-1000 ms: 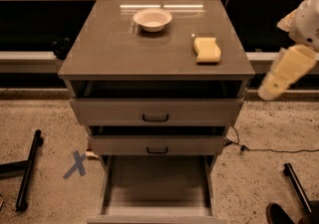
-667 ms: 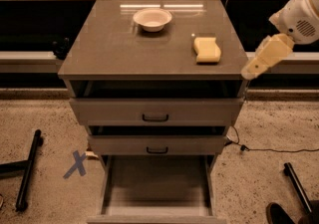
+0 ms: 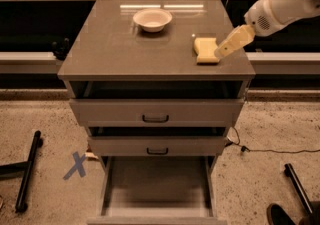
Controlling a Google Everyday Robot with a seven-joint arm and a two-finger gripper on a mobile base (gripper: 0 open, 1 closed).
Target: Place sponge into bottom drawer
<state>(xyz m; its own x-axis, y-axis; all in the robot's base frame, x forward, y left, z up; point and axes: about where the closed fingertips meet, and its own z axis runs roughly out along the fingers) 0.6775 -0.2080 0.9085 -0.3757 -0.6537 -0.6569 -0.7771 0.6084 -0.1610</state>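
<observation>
Approaching the sponge (image 3: 204, 49) with the gripper (image 3: 227, 46), further left than 0.7 s ago.

Has carried the gripper from off the right edge of the cabinet top (image 3: 125, 54) to over its right front part, tip now at the sponge's right side; touching or just beside, hard to say. Reaches in from the upper right on a white arm (image 3: 285, 4), angled down and leftward, cut off at the right edge of view. Cannot tell whether open or shut; not holding anything. Leaves the sponge flat on the top, unmoved, right of the bowl (image 3: 152, 19), well apart from the open bottom drawer (image 3: 157, 184), cropped below.
</observation>
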